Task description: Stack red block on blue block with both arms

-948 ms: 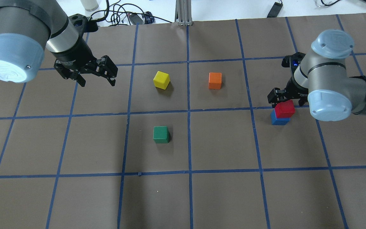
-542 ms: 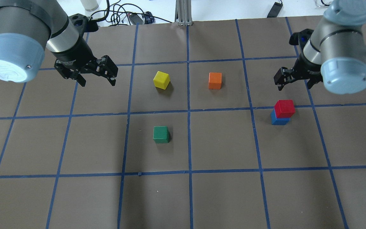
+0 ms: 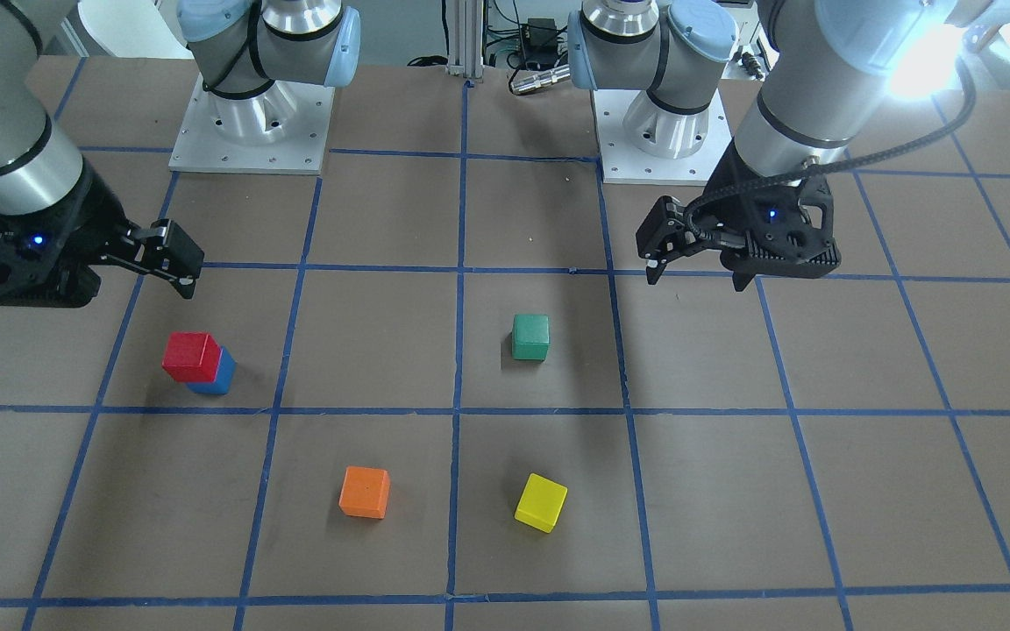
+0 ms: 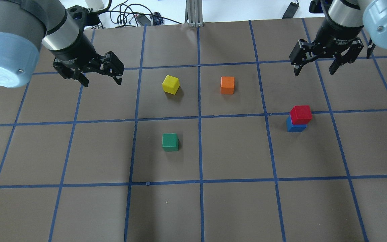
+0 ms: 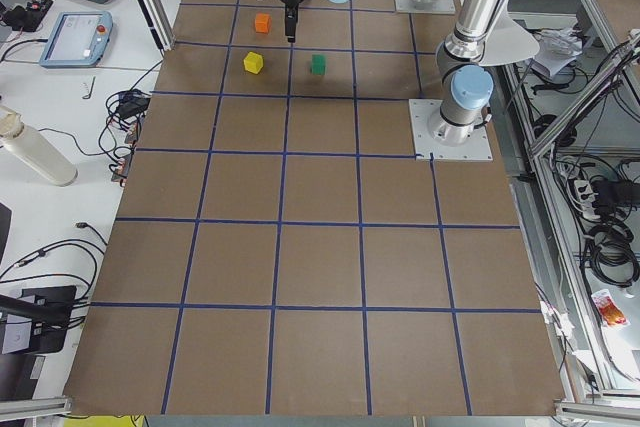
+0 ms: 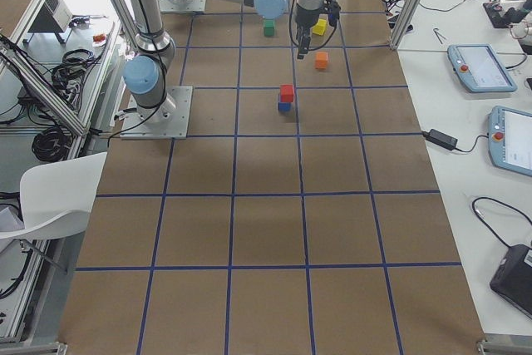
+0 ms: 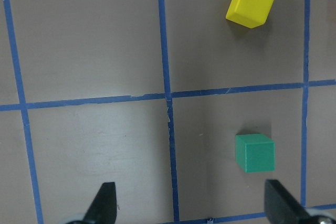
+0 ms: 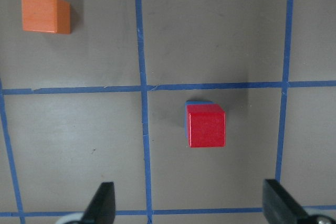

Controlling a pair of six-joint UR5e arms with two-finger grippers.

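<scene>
Overhead exterior view: from my remote station, I saw the red block (image 4: 301, 114) sitting on top of the blue block (image 4: 294, 128), slightly offset, on the right side of the table (image 4: 233, 205). The right gripper (image 4: 314, 71) hung beyond the stack, well apart from it, jaws spread and empty. The left gripper (image 4: 102, 82) hovered left of the yellow cube (image 4: 170, 84), jaws likewise spread, holding nothing. The orange cube (image 4: 227, 85) and green cube (image 4: 170, 142) lay apart.
</scene>
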